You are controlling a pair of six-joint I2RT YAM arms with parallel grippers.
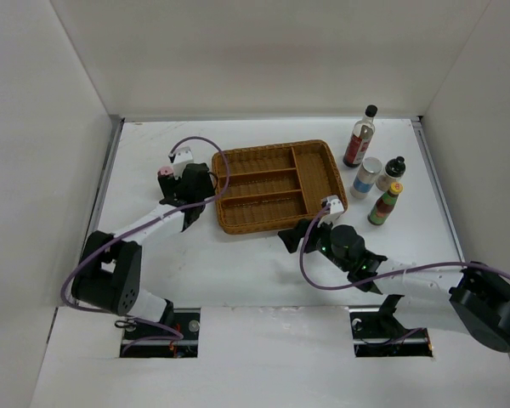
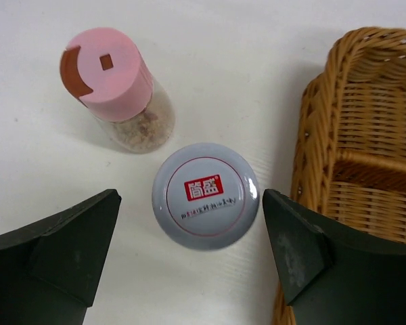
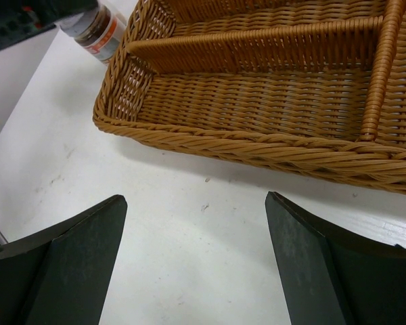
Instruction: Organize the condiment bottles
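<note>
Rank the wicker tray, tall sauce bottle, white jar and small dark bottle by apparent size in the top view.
1. Wicker tray, by far.
2. Tall sauce bottle.
3. White jar and small dark bottle: too alike to rank.

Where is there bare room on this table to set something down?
Bare table lies on the wicker tray's near side, left of the right arm, and behind the tray. Crowded: four bottles right of the tray; the left gripper, lavender-lidded jar and pink-capped shaker at its left.
</note>
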